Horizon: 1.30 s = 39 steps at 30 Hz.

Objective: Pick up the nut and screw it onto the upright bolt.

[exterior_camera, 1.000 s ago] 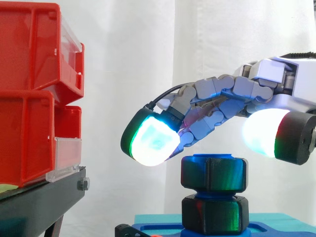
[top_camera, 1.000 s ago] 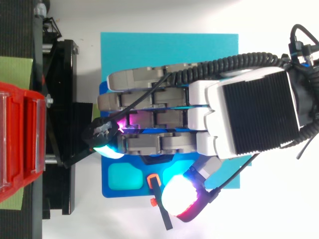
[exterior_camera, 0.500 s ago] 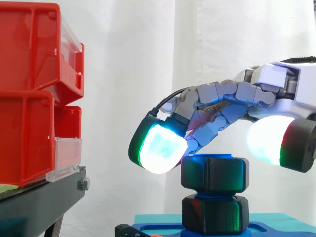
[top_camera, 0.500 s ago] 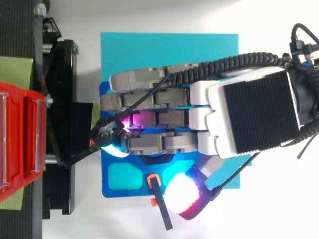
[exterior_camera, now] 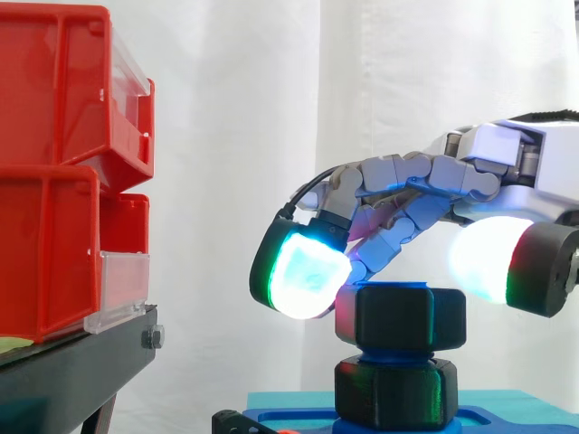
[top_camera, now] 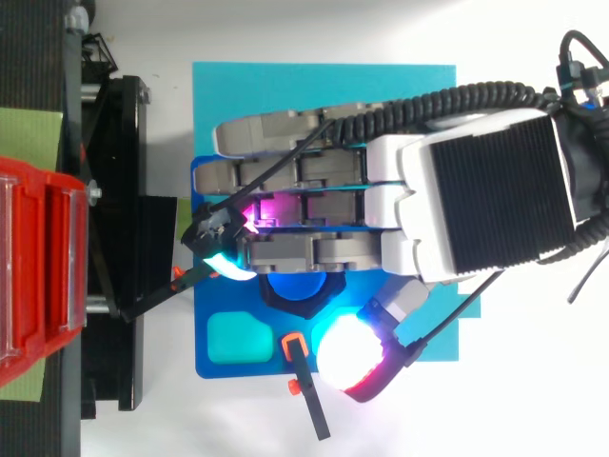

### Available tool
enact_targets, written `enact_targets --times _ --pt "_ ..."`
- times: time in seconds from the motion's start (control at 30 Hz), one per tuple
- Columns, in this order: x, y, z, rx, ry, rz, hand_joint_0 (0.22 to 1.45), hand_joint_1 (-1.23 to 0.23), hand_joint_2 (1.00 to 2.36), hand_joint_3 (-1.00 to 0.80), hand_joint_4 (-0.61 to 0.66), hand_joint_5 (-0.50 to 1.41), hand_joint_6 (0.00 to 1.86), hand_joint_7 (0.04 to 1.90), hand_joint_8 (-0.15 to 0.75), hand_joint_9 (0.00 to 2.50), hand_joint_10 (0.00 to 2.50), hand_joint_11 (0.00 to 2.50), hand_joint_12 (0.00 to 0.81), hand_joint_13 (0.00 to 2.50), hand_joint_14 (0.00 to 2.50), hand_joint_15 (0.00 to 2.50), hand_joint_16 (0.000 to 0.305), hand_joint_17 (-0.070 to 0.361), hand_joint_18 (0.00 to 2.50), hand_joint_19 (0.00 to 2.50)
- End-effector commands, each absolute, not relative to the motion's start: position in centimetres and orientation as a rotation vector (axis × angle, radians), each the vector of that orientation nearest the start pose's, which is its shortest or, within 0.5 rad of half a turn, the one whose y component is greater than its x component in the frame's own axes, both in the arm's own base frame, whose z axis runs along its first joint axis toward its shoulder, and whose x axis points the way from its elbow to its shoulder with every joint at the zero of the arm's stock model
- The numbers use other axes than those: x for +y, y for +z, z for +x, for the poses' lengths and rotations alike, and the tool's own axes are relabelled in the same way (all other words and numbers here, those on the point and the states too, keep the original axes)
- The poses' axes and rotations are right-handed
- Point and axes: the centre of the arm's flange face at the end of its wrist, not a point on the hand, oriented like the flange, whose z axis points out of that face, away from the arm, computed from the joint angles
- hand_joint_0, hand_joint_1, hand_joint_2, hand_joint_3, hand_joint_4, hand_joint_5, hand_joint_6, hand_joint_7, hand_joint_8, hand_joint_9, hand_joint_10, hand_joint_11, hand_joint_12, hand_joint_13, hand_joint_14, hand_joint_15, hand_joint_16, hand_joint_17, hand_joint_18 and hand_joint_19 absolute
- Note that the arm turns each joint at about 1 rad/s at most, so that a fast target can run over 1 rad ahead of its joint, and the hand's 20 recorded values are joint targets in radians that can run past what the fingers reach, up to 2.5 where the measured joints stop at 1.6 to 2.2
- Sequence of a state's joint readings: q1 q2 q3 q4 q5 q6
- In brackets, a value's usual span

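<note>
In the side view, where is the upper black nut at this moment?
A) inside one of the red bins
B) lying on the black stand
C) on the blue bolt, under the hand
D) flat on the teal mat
C: the upper black nut sits on the blue bolt, above a lower black hex piece and beneath the hand.

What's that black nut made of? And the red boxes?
The nut looks like plastic, maybe printed: matte black and chunky, with only dull reflections. The red bins look like smooth moulded plastic, evenly coloured, with a slight shine.
</note>
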<state>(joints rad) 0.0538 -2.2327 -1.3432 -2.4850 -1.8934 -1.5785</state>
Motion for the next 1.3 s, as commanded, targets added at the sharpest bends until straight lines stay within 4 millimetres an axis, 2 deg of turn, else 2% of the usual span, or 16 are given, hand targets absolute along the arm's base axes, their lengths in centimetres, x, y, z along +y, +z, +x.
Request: enact_targets --times 0.0,0.5,0.57,0.7,0.8,1.0,1.2,1.27 --pt "-6.7 25.7 73.5 1.329 0.253 -0.313 0.51 -0.19 1.00 -0.50 0.19 -0.02 0.50 1.24 0.237 0.85 0.00 0.00 0.245 0.59 0.00 0.00 0.028 0.064 0.23 0.00" --pt "-9.5 25.6 73.0 1.327 0.245 -0.323 0.53 -0.17 1.00 -0.50 0.13 0.04 0.50 1.45 0.241 1.01 0.00 0.00 0.213 0.71 0.00 0.00 0.023 0.052 0.40 0.03" --pt "-9.8 25.6 72.9 1.329 0.243 -0.321 0.54 -0.18 1.00 -0.50 0.12 0.04 0.52 1.43 0.243 1.04 0.00 0.00 0.205 0.74 0.00 0.00 0.022 0.050 0.42 0.04" --pt "-10.6 25.7 72.8 1.326 0.238 -0.321 0.53 -0.19 1.00 -0.50 0.07 0.06 0.62 1.20 0.236 1.28 0.00 0.00 0.162 0.90 0.00 0.00 0.015 0.033 0.61 0.12" --pt "-11.3 25.7 72.6 1.328 0.238 -0.323 0.52 -0.20 1.00 -0.50 0.07 0.06 0.62 1.19 0.242 1.30 0.00 0.00 0.157 0.92 0.00 0.00 0.014 0.031 0.64 0.13" --pt "-11.9 25.9 72.6 1.320 0.230 -0.321 0.50 -0.17 1.00 -0.50 0.12 0.07 0.50 1.40 0.246 1.27 0.00 0.00 0.182 0.85 0.00 0.00 0.021 0.046 0.53 0.07" --pt "-11.7 28.3 73.6 1.270 0.246 -0.358 0.50 -0.14 1.00 -0.50 0.21 0.01 0.50 1.15 0.236 1.22 0.00 0.00 0.198 0.80 0.00 0.00 0.024 0.053 0.48 0.07" --pt "-11.6 28.9 73.9 1.257 0.249 -0.365 0.50 -0.14 1.00 -0.50 0.24 -0.02 0.50 1.02 0.232 1.17 0.00 0.00 0.201 0.77 0.00 0.00 0.026 0.058 0.47 0.07"
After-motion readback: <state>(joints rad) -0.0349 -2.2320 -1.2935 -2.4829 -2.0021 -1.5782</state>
